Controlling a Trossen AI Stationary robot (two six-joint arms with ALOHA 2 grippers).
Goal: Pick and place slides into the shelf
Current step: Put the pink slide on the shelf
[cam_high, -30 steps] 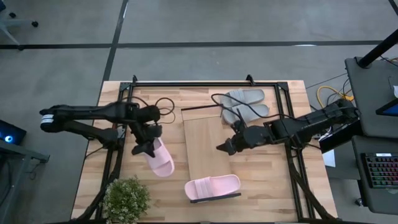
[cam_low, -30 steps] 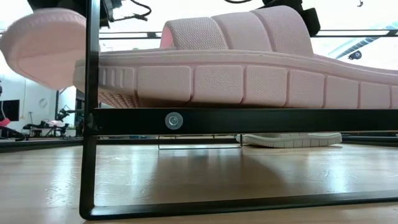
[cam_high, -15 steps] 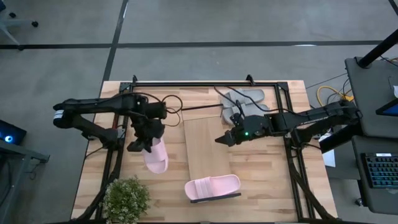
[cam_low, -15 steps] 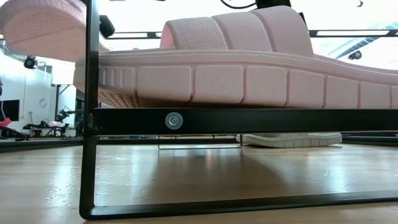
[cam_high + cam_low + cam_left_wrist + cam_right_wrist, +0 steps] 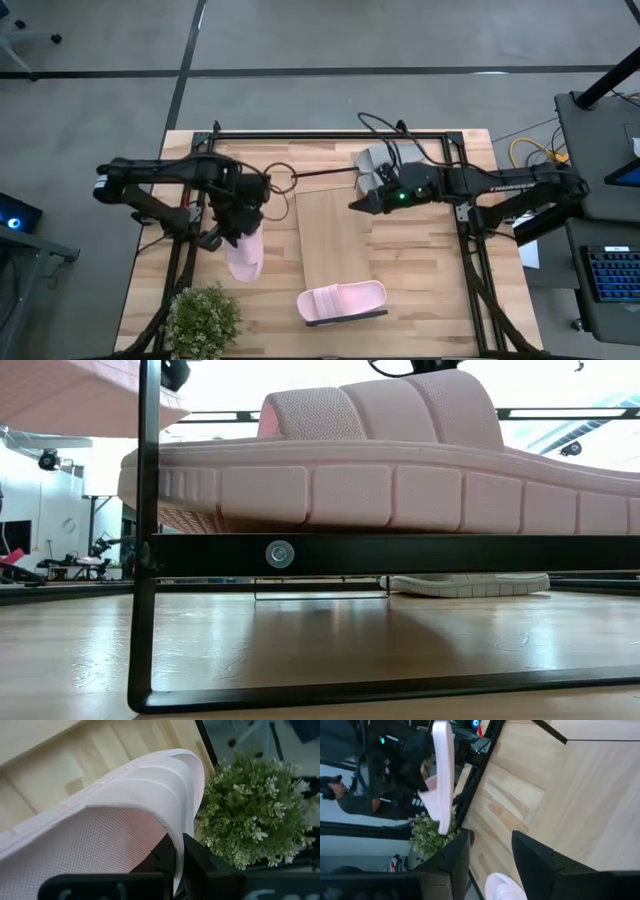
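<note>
One pink slide [image 5: 244, 253] clamped in left gripper [image 5: 236, 232], raised beside shelf [image 5: 333, 240] left long edge, long axis parallel to that edge. Second pink slide [image 5: 342, 301] crosswise on shelf near end. Right gripper [image 5: 360, 204], fingers parted and empty, above shelf far end; grey slides [image 5: 377, 160] just beyond it.

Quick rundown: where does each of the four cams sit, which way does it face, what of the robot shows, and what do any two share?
High: overhead, straight down; both arms, shelf, left claw shut on the held pink slide, right claw empty.
Low: tabletop level, looking across; the placed pink slide on the shelf frame; no claw clearly visible.
Left wrist: past its own fingers gripping the held pink slide; plant beyond.
Right wrist: past its open fingers over the shelf.
Shared: both wrist views show the held pink slide and plant.
</note>
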